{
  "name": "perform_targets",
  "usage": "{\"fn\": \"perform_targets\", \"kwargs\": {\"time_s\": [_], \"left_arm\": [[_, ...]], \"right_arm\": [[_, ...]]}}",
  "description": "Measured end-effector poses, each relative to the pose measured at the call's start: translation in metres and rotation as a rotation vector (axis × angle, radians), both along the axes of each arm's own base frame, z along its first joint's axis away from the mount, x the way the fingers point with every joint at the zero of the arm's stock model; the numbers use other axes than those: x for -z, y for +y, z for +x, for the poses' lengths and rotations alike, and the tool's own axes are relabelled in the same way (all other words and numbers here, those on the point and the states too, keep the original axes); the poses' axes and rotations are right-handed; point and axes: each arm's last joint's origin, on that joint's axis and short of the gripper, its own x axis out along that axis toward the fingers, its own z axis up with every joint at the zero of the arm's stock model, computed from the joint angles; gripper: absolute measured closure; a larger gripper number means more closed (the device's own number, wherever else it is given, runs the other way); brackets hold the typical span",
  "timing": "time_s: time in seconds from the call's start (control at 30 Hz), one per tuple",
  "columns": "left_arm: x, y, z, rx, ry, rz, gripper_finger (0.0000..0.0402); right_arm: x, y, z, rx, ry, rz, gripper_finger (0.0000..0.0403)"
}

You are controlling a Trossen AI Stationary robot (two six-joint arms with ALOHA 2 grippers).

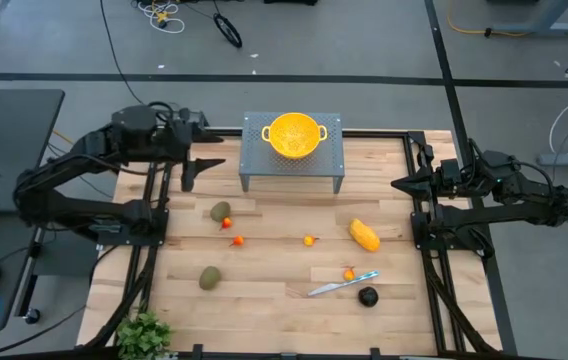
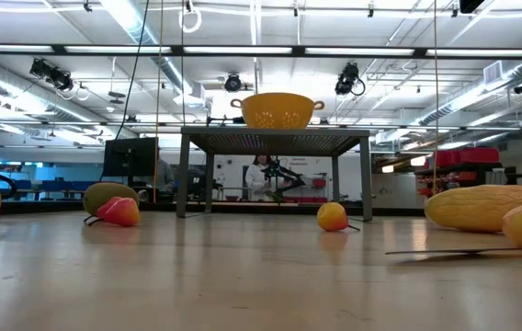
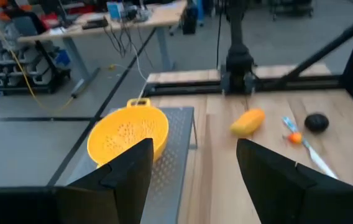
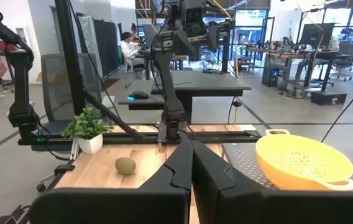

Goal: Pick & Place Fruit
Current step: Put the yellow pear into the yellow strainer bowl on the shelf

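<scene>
The fruit lies loose on the wooden table: two olive-brown ovals (image 1: 221, 212) (image 1: 210, 278), a yellow-orange oblong (image 1: 364, 235), a dark round one (image 1: 367, 296), and tiny orange-red pieces (image 1: 236, 240) (image 1: 309, 240) (image 1: 348, 272). My left gripper (image 1: 204, 165) hovers open over the table's far left, beside the stand; its wrist view shows the spread fingers (image 3: 133, 168) and the oblong (image 3: 248, 121). My right gripper (image 1: 399, 185) is shut at the table's right edge, touching nothing; its fingers (image 4: 183, 163) meet in its wrist view.
A yellow perforated bowl (image 1: 295, 133) sits on a grey perforated stand (image 1: 264, 160) at the table's far middle. A silver knife (image 1: 342, 285) with a pale blue handle lies near the dark fruit. A small potted plant (image 1: 144, 333) stands at the near left corner. Black frame rails run along both sides.
</scene>
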Motion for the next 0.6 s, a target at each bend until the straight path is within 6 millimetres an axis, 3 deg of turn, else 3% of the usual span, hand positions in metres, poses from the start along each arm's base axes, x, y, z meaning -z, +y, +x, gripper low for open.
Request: {"fn": "perform_targets", "kwargs": {"time_s": [0.6], "left_arm": [[-0.0051, -0.0036, -0.0082, -0.020, -0.056, -0.059, 0.0162]], "right_arm": [[0.0000, 0.0000, 0.0000, 0.000, 0.000, 0.000, 0.0395]]}}
